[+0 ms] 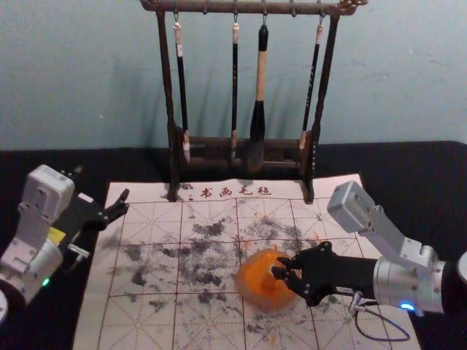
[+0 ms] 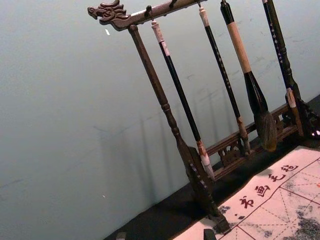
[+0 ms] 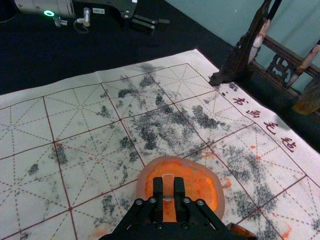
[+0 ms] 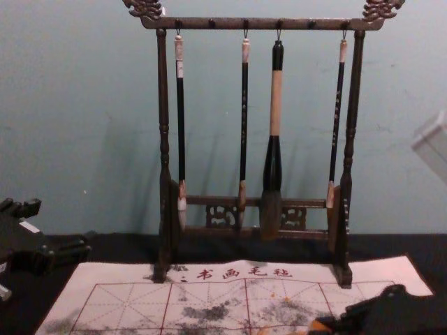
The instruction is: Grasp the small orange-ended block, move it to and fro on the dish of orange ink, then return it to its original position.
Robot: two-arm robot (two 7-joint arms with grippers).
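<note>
Pale wall (image 1: 95,73) behind a dark table; a gridded calligraphy mat (image 1: 146,292), blotched with grey and orange, lies before a brush rack (image 4: 353,105). The right gripper (image 1: 281,267) reaches in over the dish (image 3: 142,185), its fingers closed about the small block (image 3: 168,186), which is thus located above the orange ink (image 3: 200,185). The left gripper (image 4: 61,227) is parked beside the mat's left side, fingers parted and holding nothing. The step in hand is judged to be the to-and-fro pass. Good practice calls for an even, modest grip, the block's working end kept square to the ink, and short level strokes reversed well inside the rim; light pressure should suffice, since heavier pressing might drag the soft-looking dish across the mat or twist the block between the fingers. A clean vertical lift would best precede the return, to limit drips. Hard to establish: the block's lower end, masked by the fingers and by orange upon orange, so that contact with the ink cannot be confirmed; the nature of a brownish rounded object (image 3: 242,231), partly covered by the right gripper; and the block's original position, which nothing visible identifies with certainty.
</note>
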